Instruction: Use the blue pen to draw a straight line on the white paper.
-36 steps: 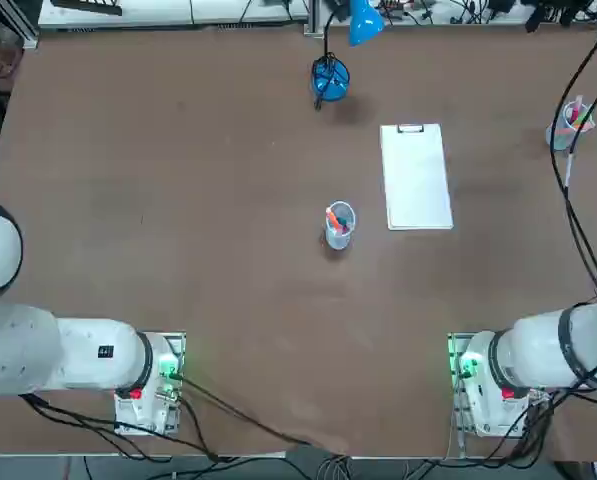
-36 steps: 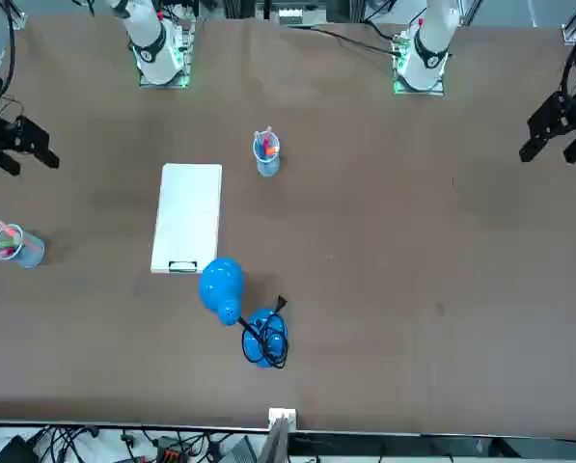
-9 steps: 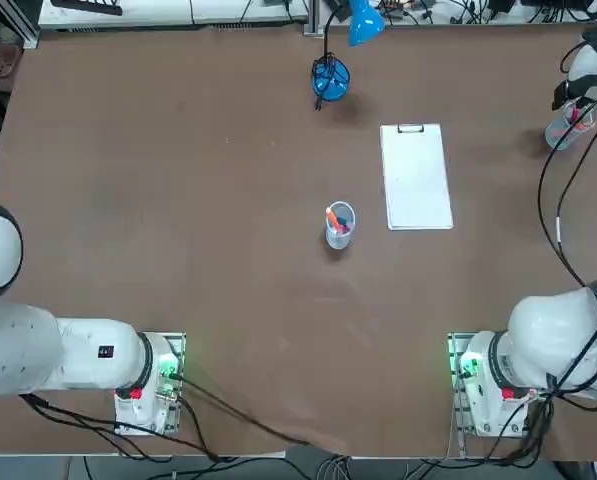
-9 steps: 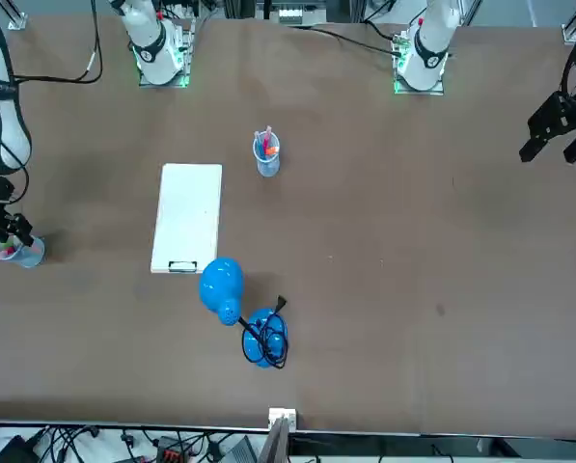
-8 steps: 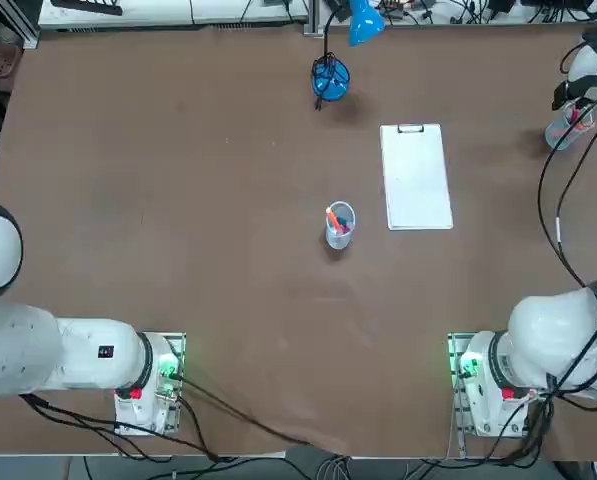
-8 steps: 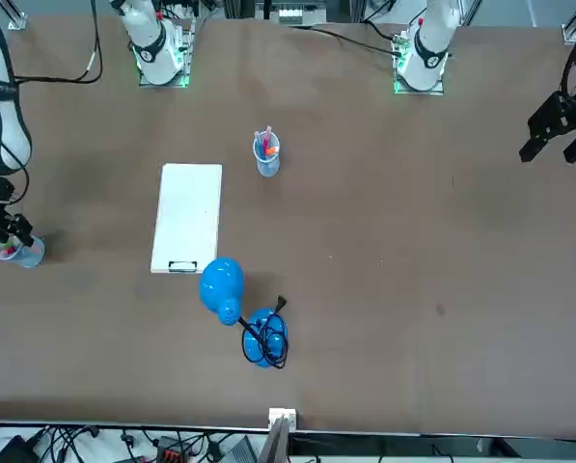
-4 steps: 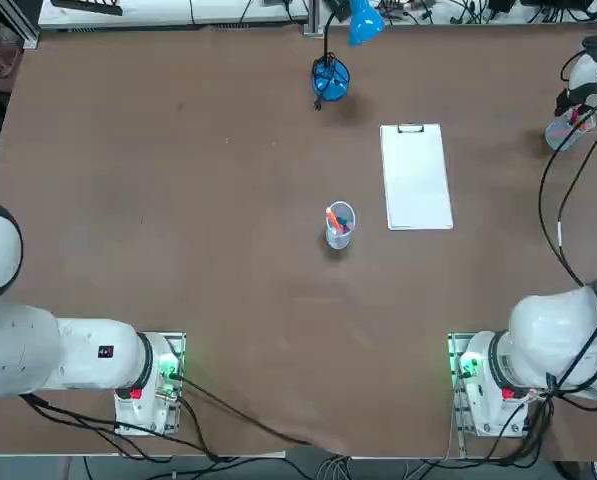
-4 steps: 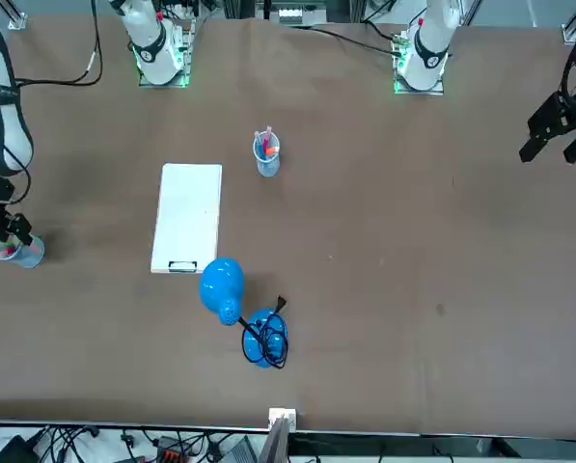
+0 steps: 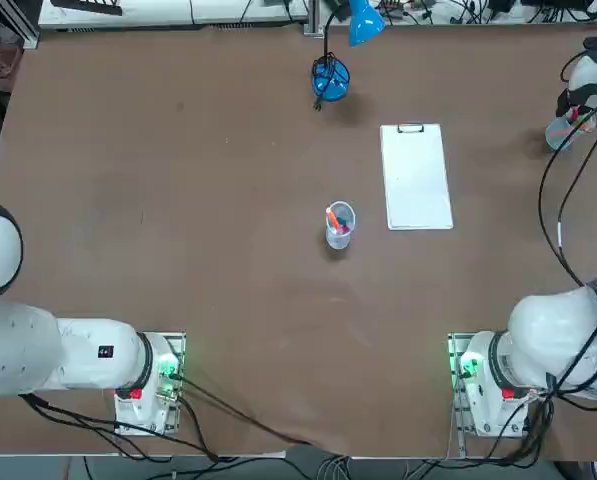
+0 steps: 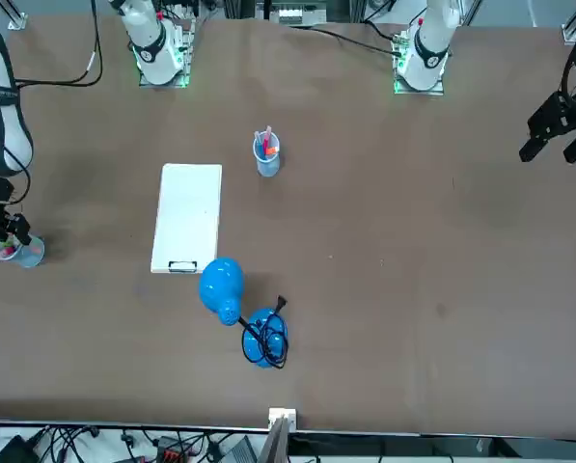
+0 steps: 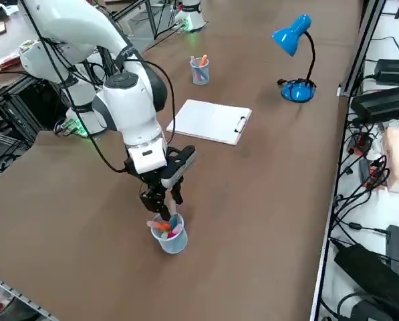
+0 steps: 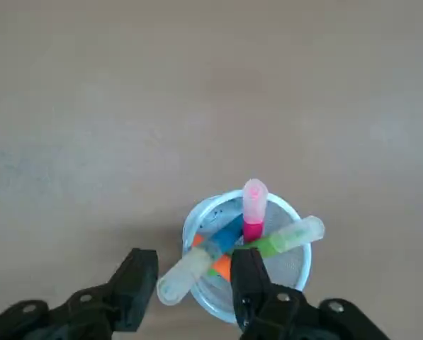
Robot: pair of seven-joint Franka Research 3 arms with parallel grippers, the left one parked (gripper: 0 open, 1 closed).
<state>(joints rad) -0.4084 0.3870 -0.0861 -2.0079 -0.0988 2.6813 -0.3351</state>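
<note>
While open, right end effector (image 12: 190,280) over blue pen (image 12: 222,234)

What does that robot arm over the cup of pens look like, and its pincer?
The right arm is glossy white with rounded, bulbous joints and black cables looping along it. A white block with a small dark marking sits at its wrist. Its pincer is black, with two stubby matte fingers.

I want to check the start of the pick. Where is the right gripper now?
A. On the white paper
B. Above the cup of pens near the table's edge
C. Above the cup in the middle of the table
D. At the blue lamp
B: the right gripper hangs, jaws open, over the cup of pens, far from the white paper.
</note>
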